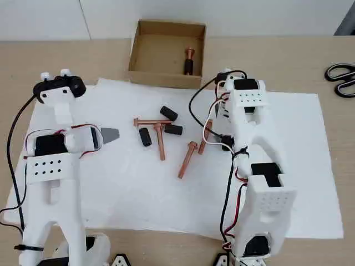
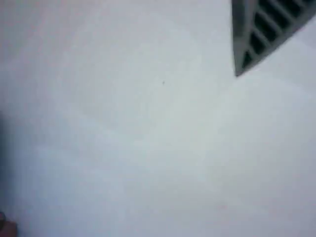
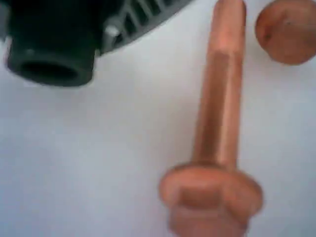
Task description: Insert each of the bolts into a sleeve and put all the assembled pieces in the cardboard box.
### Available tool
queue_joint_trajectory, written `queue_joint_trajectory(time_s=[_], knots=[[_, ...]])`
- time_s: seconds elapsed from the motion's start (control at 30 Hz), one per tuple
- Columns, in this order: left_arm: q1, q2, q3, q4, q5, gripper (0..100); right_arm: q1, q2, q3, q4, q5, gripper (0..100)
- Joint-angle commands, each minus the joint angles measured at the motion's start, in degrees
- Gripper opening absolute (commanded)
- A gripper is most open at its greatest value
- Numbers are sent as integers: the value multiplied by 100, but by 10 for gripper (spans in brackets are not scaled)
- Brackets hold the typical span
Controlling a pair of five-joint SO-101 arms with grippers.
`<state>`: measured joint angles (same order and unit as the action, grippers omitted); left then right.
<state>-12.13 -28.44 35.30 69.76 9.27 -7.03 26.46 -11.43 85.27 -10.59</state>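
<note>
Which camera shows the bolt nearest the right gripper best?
The right wrist view: the bolt lies close up, head and shaft, beside the held sleeve. The high view shows that bolt small and far off. The left wrist view faces the paper.

The desk (image 1: 16, 61) is made of light brown wood. A big white sheet of paper (image 1: 133, 188) lies flat on it and covers most of the middle. Bare wood shows past the sheet at the left edge, the far edge and the right edge of the desk. The sheet's edges are a bit bumpy. A pair of scissors (image 1: 341, 79) with black handles lies on the bare wood by the right edge, near the sheet's far right corner but not touching it. Behind the desk's far edge is a white wall (image 1: 249, 14).
</note>
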Motion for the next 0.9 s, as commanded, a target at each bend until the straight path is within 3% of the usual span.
queue_joint_trajectory(time_s=[0.0, 0.17, 0.73, 0.87], knots=[[35, -132, -224, 18, -44, 334, 66, -303, 44, -154, 70, 7], [35, -132, -224, 18, -44, 334, 66, -295, 97, -84, 70, 106], [35, -132, -224, 18, -35, 334, 31, -295, 316, -119, 70, 117], [35, -132, -224, 18, -35, 334, 31, -295, 316, -75, 70, 171]])
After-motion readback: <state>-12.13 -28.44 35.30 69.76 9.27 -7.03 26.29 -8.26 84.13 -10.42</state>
